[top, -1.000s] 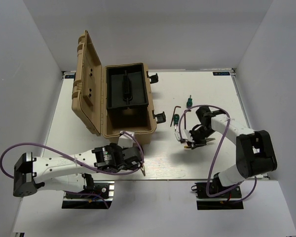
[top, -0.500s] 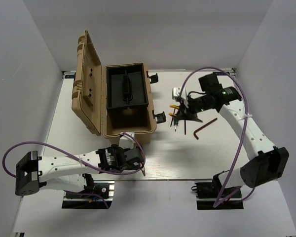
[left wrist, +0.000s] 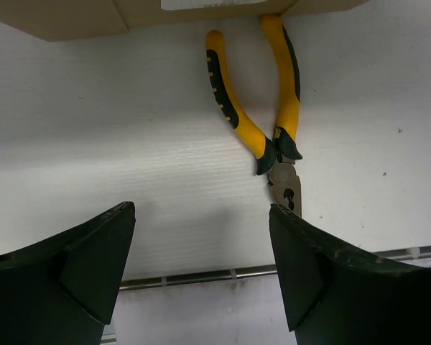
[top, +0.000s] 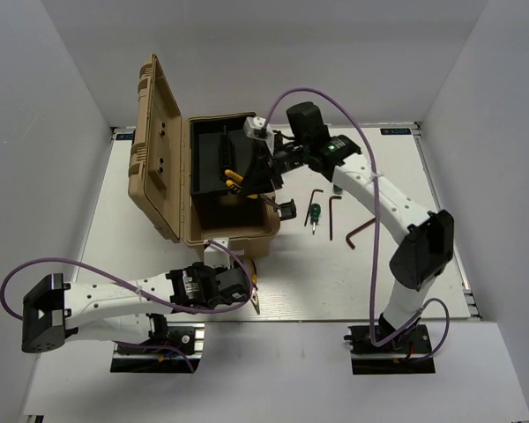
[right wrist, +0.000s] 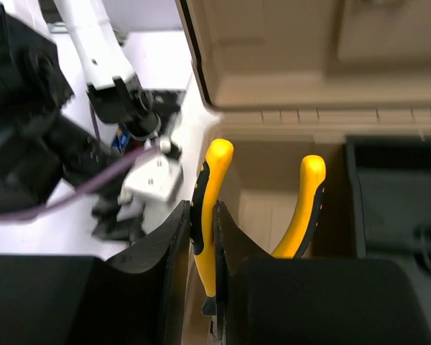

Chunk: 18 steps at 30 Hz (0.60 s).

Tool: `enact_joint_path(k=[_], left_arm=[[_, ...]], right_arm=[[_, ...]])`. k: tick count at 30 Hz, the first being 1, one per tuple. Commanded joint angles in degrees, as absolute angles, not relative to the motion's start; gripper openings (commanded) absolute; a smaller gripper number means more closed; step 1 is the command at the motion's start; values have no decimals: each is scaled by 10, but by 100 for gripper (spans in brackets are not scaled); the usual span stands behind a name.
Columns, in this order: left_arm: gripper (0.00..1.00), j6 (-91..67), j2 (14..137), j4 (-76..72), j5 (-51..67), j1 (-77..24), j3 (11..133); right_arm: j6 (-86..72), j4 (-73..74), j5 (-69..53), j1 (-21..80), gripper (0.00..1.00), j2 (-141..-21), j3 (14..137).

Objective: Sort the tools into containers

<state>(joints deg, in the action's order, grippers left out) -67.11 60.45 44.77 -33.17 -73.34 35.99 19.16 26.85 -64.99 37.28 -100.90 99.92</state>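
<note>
Right claw [top: 251, 176], clamped on pliers [top: 234, 179], stretches over the open toolbox [top: 229, 232] rim; left claw [left wrist: 201, 237] gapes above other pliers [left wrist: 247, 129].

Bright even light, blurred right-wrist view

Pliers [left wrist: 250, 133] have yellow handles with black grip inlays (yellow-notched along one side); the toolbox [top: 154, 167] is tan, its tray [top: 207, 172] black, the table [top: 361, 273] white.

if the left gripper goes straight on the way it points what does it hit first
Probably the pliers lying on the table, just ahead of the open left gripper; the toolbox wall stands right behind them. Depth is unclear.
</note>
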Motion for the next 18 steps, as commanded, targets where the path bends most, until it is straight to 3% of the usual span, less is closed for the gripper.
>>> enact_joint_path(k=[1, 14, 16, 17, 18], left_arm=[[85, -721, 607, 447, -363, -731, 377], [84, -721, 657, 403, -364, -726, 388], [83, -721, 677, 398, -370, -726, 394], [83, -721, 683, 392, -370, -721, 399], [81, -721, 689, 387, -376, -721, 399]], right_arm=[[113, 171, -703, 398, 0, -1033, 1049], [141, 185, -658, 419, 3, -1144, 1066], [158, 205, -654, 417, 23, -1142, 1058], [161, 208, -650, 418, 50, -1135, 1049], [173, 215, -650, 417, 62, -1133, 1045]])
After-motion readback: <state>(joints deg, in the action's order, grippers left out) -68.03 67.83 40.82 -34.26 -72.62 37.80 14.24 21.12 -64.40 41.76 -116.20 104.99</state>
